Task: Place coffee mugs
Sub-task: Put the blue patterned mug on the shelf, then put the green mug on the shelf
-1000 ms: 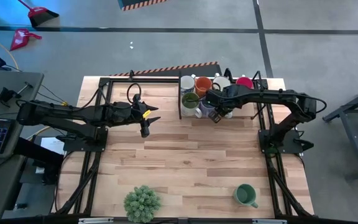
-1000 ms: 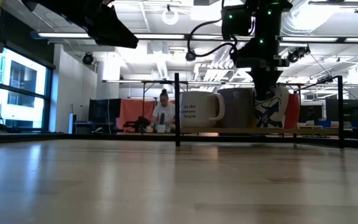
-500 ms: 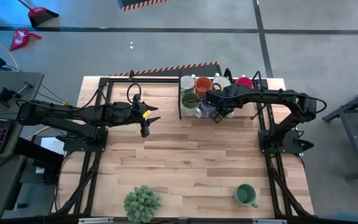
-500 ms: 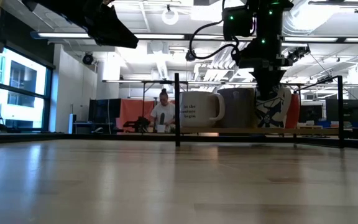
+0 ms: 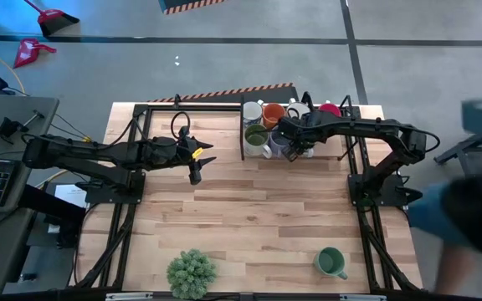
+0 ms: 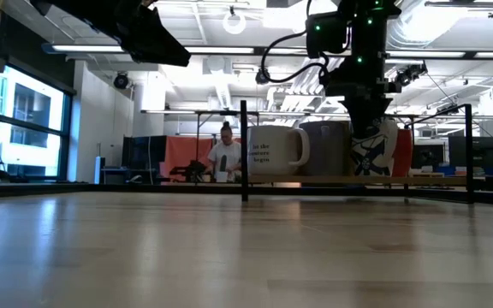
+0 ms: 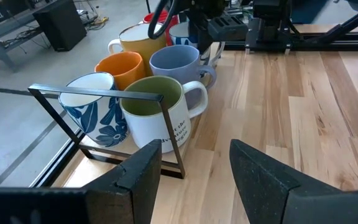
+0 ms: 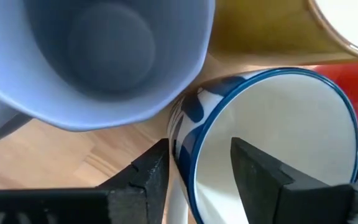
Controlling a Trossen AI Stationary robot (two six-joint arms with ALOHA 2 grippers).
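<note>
Several mugs stand packed in a black wire rack (image 5: 244, 125) at the table's far edge: white-and-olive (image 7: 157, 115), blue-grey (image 7: 179, 65), orange (image 7: 120, 68), flower-patterned (image 7: 92, 112) and yellow (image 7: 138, 40). My right gripper (image 5: 295, 150) is open over this group. Its fingers straddle the rim of a blue-and-white mug (image 8: 272, 143), one inside and one outside, beside the blue-grey mug (image 8: 104, 50). A dark green mug (image 5: 330, 262) stands alone near the table's near right corner. My left gripper (image 5: 197, 163) hangs open above bare wood left of the rack. My right gripper (image 8: 197, 168) comes from above, pointing down, with the blue-and-white mug's rim (image 8: 182, 155) in the gap between its fingers. The mug stands upright among the others. Whether either finger touches the wall, I cannot tell.
A bushy potted plant (image 5: 192, 272) sits at the near edge, left of centre. Black arm frames run along both sides of the table. A person's blurred dark shape (image 5: 475, 209) shows beyond the table's right edge. Bare wood fills the table's middle.
My right gripper has shifted a little toward the table's far edge over the mug group. A person's dark shape has come into the high view at the right. The mugs stand where they were.
</note>
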